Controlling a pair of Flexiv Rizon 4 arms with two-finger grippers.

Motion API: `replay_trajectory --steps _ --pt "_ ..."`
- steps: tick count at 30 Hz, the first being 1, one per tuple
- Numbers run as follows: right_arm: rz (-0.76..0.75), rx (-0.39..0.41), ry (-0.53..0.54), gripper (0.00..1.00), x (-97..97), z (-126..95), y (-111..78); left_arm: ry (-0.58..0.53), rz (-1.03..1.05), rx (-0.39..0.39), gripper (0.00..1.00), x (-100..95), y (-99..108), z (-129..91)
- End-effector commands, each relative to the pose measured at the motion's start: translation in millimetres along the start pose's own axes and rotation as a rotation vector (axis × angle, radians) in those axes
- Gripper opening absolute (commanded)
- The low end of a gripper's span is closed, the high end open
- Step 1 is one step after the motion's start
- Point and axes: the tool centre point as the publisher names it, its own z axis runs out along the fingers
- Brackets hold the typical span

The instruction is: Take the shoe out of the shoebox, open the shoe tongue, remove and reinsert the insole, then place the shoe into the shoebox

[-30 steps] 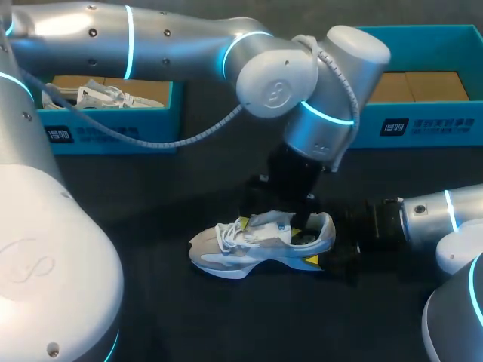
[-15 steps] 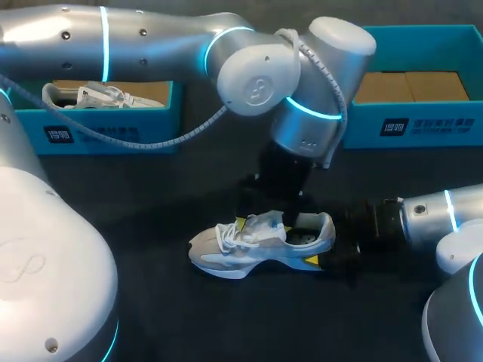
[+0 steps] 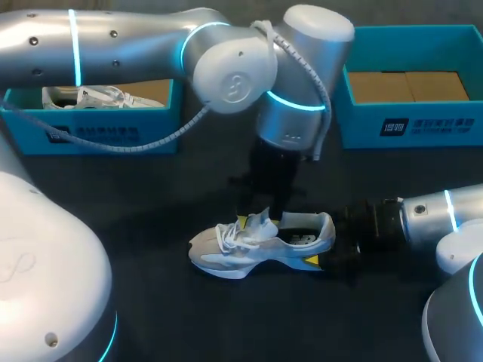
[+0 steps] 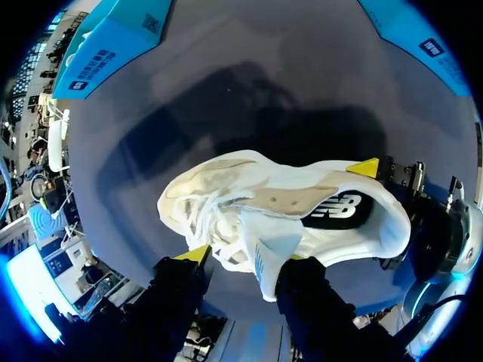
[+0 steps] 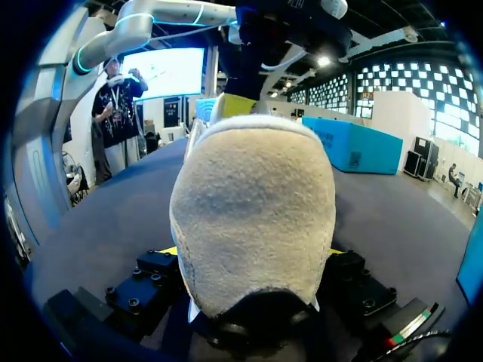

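Steadying shoe on table: right gripper pinching the heel, left gripper spread astride the raised tongue, apparently to hold it clear of the insole.

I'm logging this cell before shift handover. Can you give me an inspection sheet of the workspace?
Surface: black table, one shoe near its middle.
Job's things: white and grey sneaker upright, tongue raised; empty teal cardboard shoebox at right rear.
Clutter: second teal shoebox at left rear, holding another white shoe.
Hands: left hand open, astride the tongue; right hand shut on the sneaker's heel.
Cables: grey ribbed cable hangs from the left arm, sagging before the second box.
Surroundings: large hall, a person standing near a bright screen.
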Motion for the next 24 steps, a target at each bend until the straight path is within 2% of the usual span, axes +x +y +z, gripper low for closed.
replay_trajectory --steps 1,5,10,12,14,24 --pt "0.000 0.003 -0.002 0.00 1.5 0 0.5 0.051 0.000 0.004 0.38 -9.3 1 1" --pt "0.000 0.003 -0.002 0.00 1.5 0 0.5 0.069 -0.004 0.007 0.37 -14.4 1 1" --pt "0.000 0.003 -0.002 0.00 1.5 0 0.5 0.099 -0.008 0.004 0.26 -20.8 0 3" --pt "0.000 0.003 -0.002 0.00 1.5 0 0.5 0.108 0.001 0.009 0.15 -23.4 0 5" --pt "0.000 0.003 -0.002 0.00 1.5 0 0.5 0.130 0.011 0.012 0.00 -26.5 1 6" --pt "0.000 0.003 -0.002 0.00 1.5 0 0.5 0.312 0.042 0.030 0.00 -50.3 1 10"
